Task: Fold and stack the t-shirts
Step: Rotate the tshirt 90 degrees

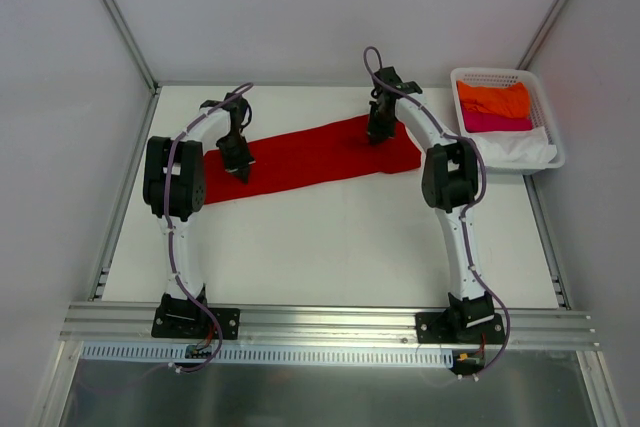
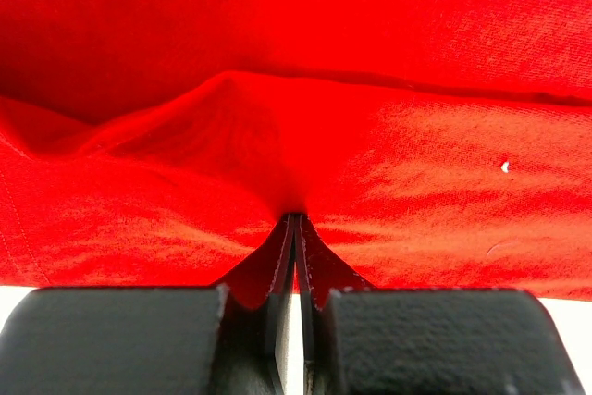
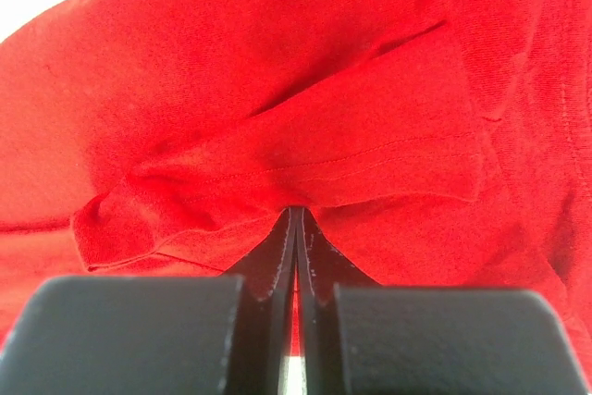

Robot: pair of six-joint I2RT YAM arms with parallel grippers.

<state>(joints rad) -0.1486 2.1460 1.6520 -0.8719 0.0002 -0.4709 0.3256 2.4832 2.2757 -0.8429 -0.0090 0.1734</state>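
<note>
Red t-shirt (image 1: 310,159) lies as a long narrow band across the far half of the counter (image 1: 340,247), slanting from the left arm's side up toward the basket (image 1: 500,72). You've got one arm near each end, which makes sense: two pinch pts spread apart keep the cloth taut and flat instead of letting it bunch.

Left end effector (image 1: 240,169) is closed on the fabric. Its wrist cam shows the fingers pressed together w/ a ridge of red cloth drawn into the tips (image 2: 294,219). Right end effector (image 1: 378,137) is also clamped on the shirt (image 3: 296,212), nipping just under a stitched hem flap, prob. a sleeve (image 3: 370,164).

Judging by the strip shape, the lengthwise fold looks done and straightening the band is likely what's in hand. Lift both ends evenly, or the band may twist.

Orange t-shirt (image 1: 493,99), magenta t-shirt (image 1: 495,122) and white t-shirt (image 1: 520,147) sit in the basket at far right, well apart from the red one, so most of the task looks undone.
</note>
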